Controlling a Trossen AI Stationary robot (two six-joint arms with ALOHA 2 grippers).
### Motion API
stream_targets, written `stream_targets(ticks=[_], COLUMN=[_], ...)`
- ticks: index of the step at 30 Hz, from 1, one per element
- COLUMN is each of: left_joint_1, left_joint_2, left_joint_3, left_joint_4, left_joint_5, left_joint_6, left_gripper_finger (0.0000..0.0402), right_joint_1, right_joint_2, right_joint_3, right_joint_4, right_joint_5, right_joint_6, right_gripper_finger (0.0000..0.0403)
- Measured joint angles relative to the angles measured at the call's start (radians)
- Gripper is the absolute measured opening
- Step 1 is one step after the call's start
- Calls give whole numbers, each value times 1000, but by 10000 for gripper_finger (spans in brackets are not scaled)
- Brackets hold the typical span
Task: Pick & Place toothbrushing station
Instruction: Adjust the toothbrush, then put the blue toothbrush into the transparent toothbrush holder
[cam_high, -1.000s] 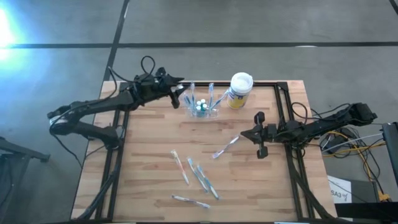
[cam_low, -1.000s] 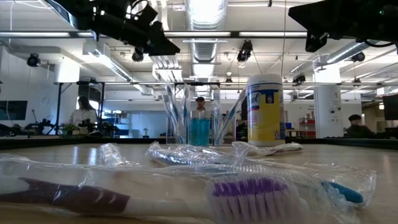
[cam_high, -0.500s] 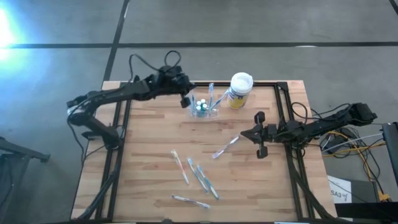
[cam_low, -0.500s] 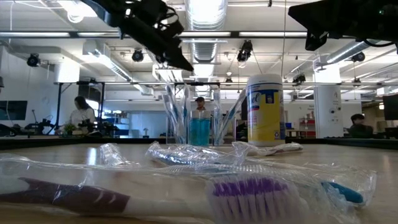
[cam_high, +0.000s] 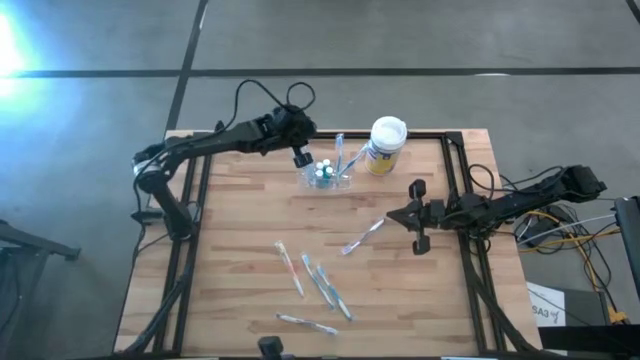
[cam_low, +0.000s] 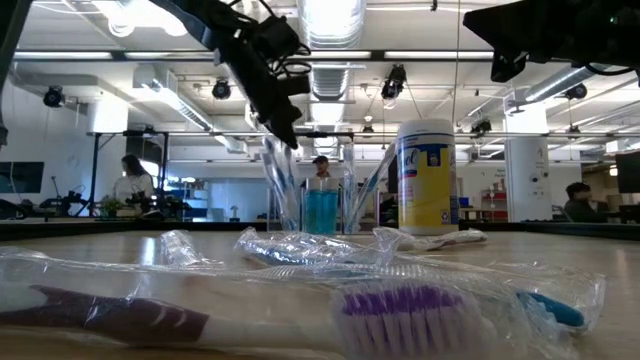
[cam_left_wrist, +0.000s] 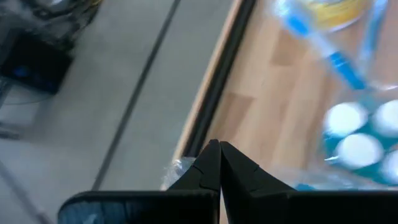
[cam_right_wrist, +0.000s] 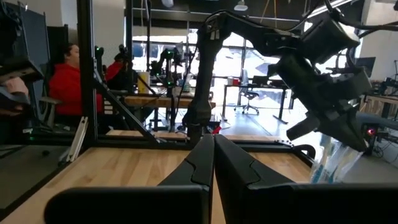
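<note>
Clear plastic, the station stands at the table's far edge, just left of the canister. The left gripper, open a second ago beside the holder, has swung in above its left rim and clenched; whether it pinches the rim I cannot tell. If so, lifting comes next. The right gripper waits clenched, empty. The canister's yellow label is unreadable

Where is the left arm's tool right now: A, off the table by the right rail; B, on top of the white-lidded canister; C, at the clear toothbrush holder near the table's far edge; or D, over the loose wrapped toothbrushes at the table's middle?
C: the high view shows the left tool shut at the clear holder, left of the canister.
</note>
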Motion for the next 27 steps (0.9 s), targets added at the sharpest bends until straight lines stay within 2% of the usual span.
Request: stream_targets(ticks=[4, 11, 16, 19, 21, 23, 27], left_joint_1=[0, -12, -23, -27, -27, -27, -36], left_joint_2=[-38, -119, -263, -411, -528, -649, -842], left_joint_3=[-29, -34, -42, -116, -210, -328, -566], left_joint_4=[-19, -36, -30, 13, 113, 224, 374], left_joint_5=[-34, 4, 196, 380, 515, 603, 675], left_joint_6=[-7, -25, -46, -81, -140, -210, -297], left_gripper_finger=[1, 1, 7, 2, 3, 3, 2], right_joint_1=[0, 0, 0, 0, 0, 0, 0], right_joint_2=[0, 0, 0, 0, 0, 0, 0], right_joint_3=[0, 0, 0, 0, 0, 0, 0], right_joint_4=[0, 0, -1, -9, -11, -15, -27], right_joint_5=[0, 0, -1, -2, -2, -2, -2], right_joint_6=[2, 2, 3, 14, 18, 34, 42], right_gripper_finger=[8, 8, 8, 8, 8, 8, 8])
